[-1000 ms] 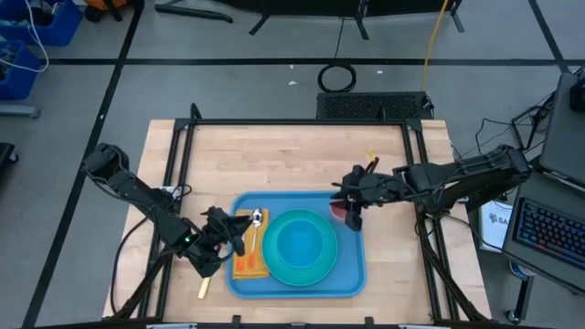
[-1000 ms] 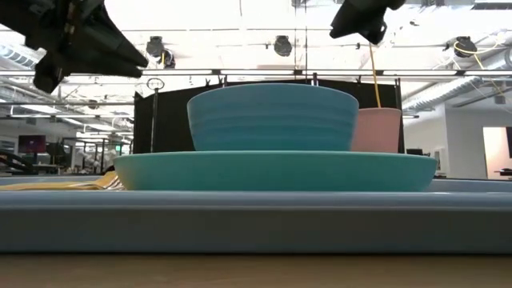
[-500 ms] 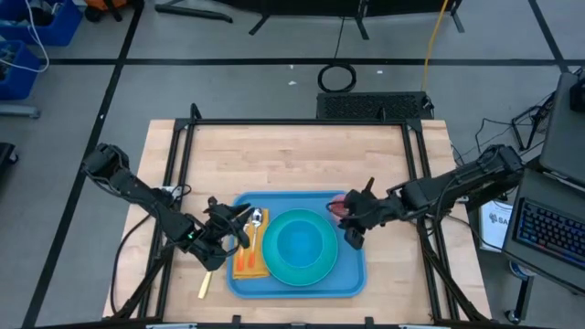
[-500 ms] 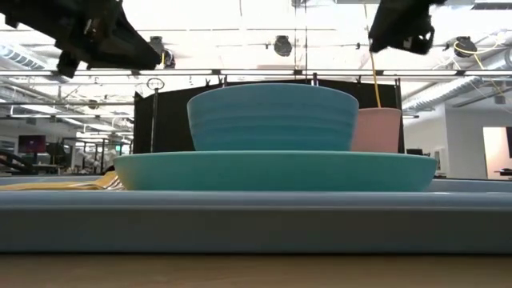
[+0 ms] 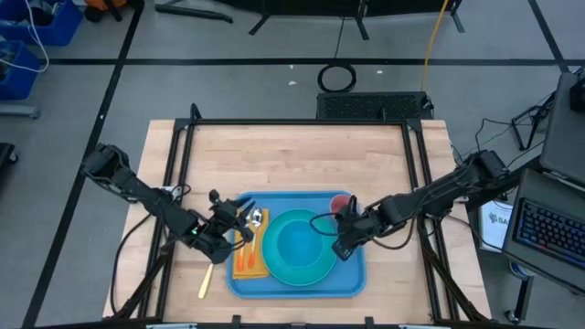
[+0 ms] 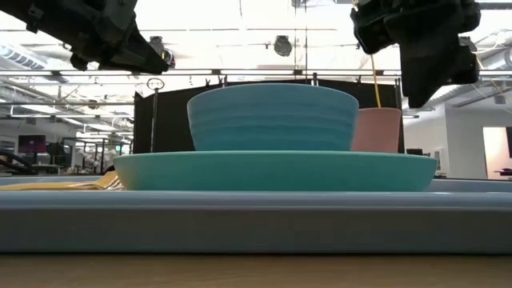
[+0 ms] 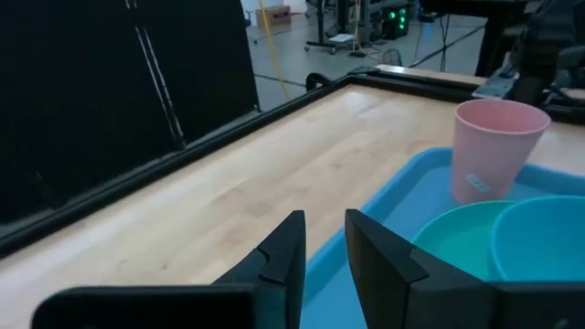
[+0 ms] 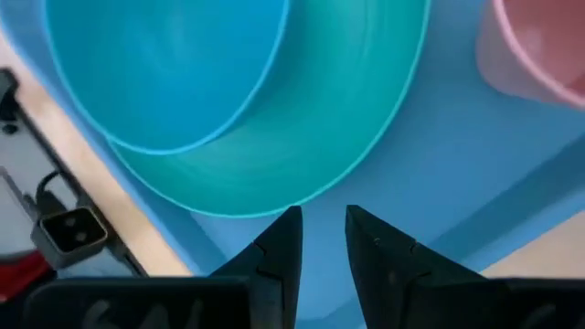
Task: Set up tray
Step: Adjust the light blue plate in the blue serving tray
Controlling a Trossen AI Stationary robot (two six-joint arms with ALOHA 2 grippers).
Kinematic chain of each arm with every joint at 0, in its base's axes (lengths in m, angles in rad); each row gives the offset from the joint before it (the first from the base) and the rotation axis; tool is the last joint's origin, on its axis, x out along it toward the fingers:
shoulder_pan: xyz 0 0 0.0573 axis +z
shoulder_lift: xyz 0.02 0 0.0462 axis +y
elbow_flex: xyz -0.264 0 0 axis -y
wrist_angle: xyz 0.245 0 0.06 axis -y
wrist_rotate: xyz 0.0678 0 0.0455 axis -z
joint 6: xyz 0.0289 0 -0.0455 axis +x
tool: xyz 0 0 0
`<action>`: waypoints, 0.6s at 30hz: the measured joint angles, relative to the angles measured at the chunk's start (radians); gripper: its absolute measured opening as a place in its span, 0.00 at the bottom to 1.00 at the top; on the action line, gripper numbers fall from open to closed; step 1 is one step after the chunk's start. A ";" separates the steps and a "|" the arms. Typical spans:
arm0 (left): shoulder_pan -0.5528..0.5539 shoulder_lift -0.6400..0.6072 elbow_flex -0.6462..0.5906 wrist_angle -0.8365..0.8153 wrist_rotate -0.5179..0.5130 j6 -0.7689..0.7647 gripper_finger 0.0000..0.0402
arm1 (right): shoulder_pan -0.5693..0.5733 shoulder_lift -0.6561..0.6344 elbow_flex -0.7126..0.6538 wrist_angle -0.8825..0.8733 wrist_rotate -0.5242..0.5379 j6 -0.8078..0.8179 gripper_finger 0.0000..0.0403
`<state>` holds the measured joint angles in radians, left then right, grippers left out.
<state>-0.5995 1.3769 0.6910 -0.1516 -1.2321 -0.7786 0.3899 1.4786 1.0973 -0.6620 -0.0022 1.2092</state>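
looks straight down from well above in the high view, taking in the whole table (image 5: 292,151) and floor around it. sits at table-top height in the low view, facing level across the near rim of the tray (image 6: 256,220) into the room — very close, plate (image 6: 275,170) and bowl (image 6: 273,118) filling the middle. rides the left wrist, facing across the table toward the pink cup (image 7: 491,149) and far table edge. rides the right wrist, pointing steeply down, close over the plate and bowl. shares tray, plate, bowl and cup across all four — only angle and nearness differ.
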 joint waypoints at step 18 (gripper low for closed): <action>0.037 0.000 0.000 0.115 -0.009 0.232 0.21 | 0.064 0.086 -0.138 0.177 0.079 0.220 0.26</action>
<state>-0.5621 1.3769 0.6910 -0.0369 -1.2411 -0.5469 0.4535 1.5650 0.9593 -0.4847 0.0772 1.4296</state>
